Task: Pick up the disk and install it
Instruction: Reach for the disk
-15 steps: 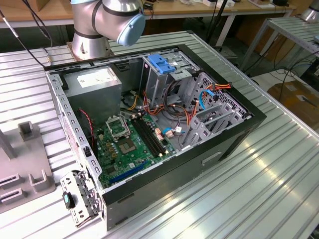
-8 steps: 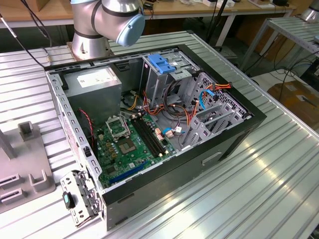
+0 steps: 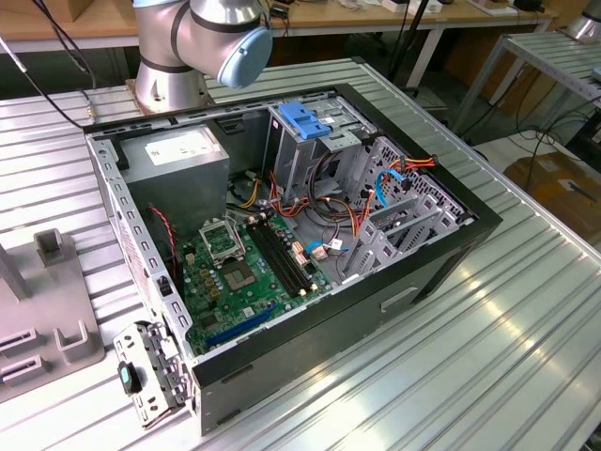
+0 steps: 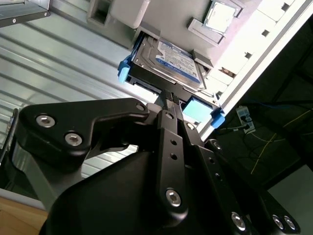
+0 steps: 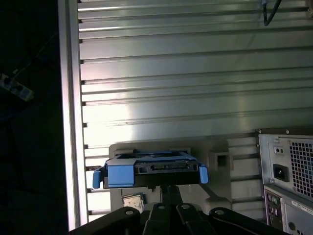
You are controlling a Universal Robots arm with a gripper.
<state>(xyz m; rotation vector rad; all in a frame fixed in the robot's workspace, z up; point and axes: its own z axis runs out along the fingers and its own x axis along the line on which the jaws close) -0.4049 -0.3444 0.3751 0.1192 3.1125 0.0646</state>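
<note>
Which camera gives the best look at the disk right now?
The second wrist view: it shows the disk on its labelled top face, with the blue side rails visible. The first wrist view sees it edge-on, end face only. The exterior view looks at the open computer case.

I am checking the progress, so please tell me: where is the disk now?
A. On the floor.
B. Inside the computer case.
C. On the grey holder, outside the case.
C: in the second wrist view the disk lies on the grey holder, just ahead of the gripper.
</note>
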